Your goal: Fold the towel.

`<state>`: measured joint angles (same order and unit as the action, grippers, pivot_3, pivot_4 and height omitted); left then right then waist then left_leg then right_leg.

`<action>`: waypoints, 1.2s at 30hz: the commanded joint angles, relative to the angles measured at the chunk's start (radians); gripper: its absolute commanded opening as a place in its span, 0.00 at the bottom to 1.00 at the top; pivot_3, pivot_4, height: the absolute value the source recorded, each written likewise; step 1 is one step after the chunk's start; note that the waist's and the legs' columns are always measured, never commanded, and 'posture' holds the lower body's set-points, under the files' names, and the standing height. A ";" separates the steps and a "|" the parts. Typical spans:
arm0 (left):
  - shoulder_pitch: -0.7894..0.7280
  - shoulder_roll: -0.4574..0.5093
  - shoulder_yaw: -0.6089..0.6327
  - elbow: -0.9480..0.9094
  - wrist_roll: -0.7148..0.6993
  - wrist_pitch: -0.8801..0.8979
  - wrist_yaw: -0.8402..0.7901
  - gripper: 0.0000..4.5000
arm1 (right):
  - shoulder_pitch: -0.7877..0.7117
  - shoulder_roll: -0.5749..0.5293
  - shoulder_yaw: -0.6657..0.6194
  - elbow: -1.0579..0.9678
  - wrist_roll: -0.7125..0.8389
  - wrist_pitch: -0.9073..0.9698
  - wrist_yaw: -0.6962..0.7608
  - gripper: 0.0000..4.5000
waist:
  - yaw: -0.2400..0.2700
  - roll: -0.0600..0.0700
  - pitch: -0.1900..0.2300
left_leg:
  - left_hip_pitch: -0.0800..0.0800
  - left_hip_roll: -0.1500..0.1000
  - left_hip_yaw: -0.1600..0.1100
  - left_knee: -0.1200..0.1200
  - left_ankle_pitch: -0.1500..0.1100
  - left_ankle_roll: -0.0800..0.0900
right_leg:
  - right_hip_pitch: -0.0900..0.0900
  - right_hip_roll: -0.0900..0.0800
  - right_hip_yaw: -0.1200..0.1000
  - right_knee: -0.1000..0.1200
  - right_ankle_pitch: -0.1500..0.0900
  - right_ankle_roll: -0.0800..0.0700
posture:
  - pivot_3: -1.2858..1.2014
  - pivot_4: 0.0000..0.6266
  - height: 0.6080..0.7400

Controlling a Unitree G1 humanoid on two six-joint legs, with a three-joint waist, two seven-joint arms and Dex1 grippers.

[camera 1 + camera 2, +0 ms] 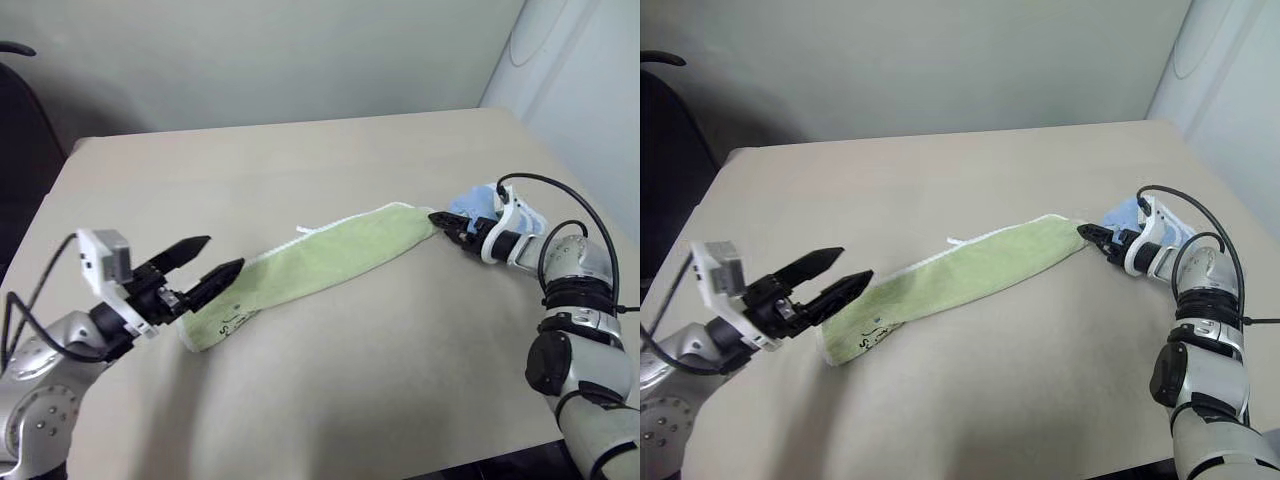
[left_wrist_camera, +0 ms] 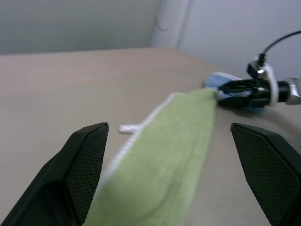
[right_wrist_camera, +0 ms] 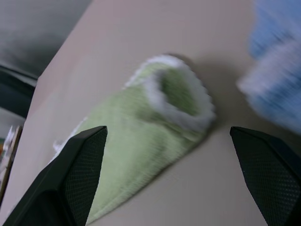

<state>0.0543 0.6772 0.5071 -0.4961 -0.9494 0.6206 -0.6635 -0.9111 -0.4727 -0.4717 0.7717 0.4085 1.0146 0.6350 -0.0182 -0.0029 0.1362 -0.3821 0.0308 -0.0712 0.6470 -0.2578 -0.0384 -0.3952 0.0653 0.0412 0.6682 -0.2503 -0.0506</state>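
1. Towel (image 1: 325, 262) lies mid-table as a long strip, running 8 to 2 o'clock.
2. Left gripper (image 1: 205, 268) and right gripper (image 1: 452, 226): fingers spread, empty, one at each end.
3. Next likely: pinch one end, carry across.

The table (image 1: 330, 180) is seen from above by both eye views, facing forward and down. The towel (image 2: 174, 155) is viewed low and close from each wrist, from opposite ends.

Plain office-like room, bare beige table (image 1: 300, 170), blank pale walls (image 1: 250, 50), dark chair (image 1: 20, 110)
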 commanded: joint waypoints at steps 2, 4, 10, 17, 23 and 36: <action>-0.035 -0.013 -0.019 -0.052 -0.016 -0.017 0.030 1.00 | -0.045 0.020 -0.027 0.087 0.037 -0.035 -0.051 0.98 | 0.000 -0.002 -0.001 | 0.000 0.000 0.000 0.000 0.000 0.000 | 0.000 0.000 0.000 0.000 0.000 0.000 | 0.52 0.24 1.00; -0.041 -0.017 -0.028 -0.058 -0.014 -0.018 0.037 1.00 | -0.063 0.033 -0.033 0.122 0.049 -0.049 -0.057 0.98 | -0.001 -0.002 -0.001 | 0.001 0.000 0.000 0.000 0.000 0.001 | 0.000 0.000 0.000 0.001 0.000 0.000 | 0.52 0.24 1.00; -0.030 -0.023 -0.040 -0.060 -0.011 -0.021 0.044 1.00 | -0.130 0.092 -0.033 0.229 0.060 -0.111 -0.076 0.98 | -0.015 -0.003 -0.002 | 0.005 0.000 0.002 0.000 0.000 0.001 | 0.000 0.004 0.011 0.004 0.000 0.000 | 0.52 0.24 1.00; -0.015 -0.025 -0.047 -0.070 -0.002 -0.022 0.048 1.00 | -0.201 0.132 -0.007 0.307 0.046 -0.174 -0.056 0.98 | -0.020 -0.003 -0.002 | 0.006 0.000 0.002 0.000 -0.001 0.002 | -0.001 0.007 0.018 0.004 -0.001 0.001 | 0.52 0.24 1.00; 0.006 -0.031 -0.038 -0.081 0.000 -0.030 0.065 1.00 | -0.215 0.128 -0.007 0.346 0.049 -0.204 -0.075 0.85 | -0.016 -0.003 -0.002 | 0.006 0.000 0.002 0.000 -0.004 0.006 | -0.001 0.007 0.018 0.004 -0.001 0.001 | 0.52 0.24 1.00; 0.051 -0.020 -0.007 -0.086 -0.010 -0.034 0.075 1.00 | -0.132 0.060 0.034 0.191 0.056 -0.197 -0.015 0.00 | -0.007 -0.003 -0.002 | 0.005 0.000 0.002 0.000 -0.007 0.011 | -0.002 0.007 0.018 0.004 0.000 0.001 | 0.52 0.24 1.00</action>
<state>0.1042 0.6467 0.4692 -0.5520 -0.9523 0.6049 -0.5858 -1.0474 -0.3831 -0.4569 1.0356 0.4660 0.8389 0.5804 -0.0257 -0.0061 0.1344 -0.3773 0.0304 -0.0695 0.6473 -0.2648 -0.0272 -0.3968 0.0725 0.0594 0.6721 -0.2507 -0.0497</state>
